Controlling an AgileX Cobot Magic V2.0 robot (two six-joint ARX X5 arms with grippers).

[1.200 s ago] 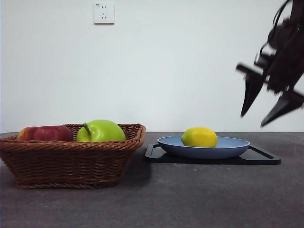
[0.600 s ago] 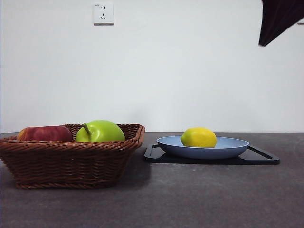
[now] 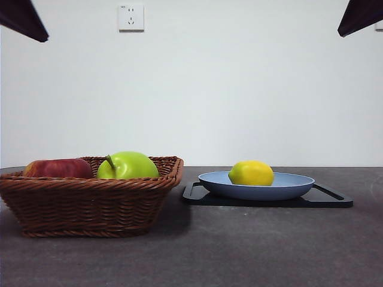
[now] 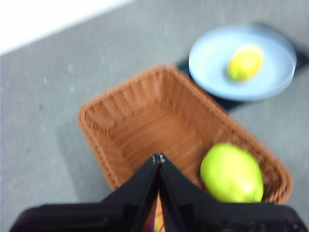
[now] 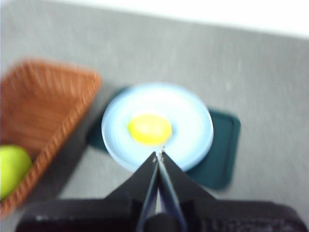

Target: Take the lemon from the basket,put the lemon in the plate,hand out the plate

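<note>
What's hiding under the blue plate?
A flat black tray lies under the plate, its edges sticking out. The tray's middle is covered. On the plate sits the lemon.

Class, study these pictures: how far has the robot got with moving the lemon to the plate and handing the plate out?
Done: the lemon lies in the plate, out of the basket. In hand: nothing; the left gripper, above the basket, and the right gripper, above the plate, both have their fingers shut and empty. Left: handing out the plate, which sits on its black tray.
</note>
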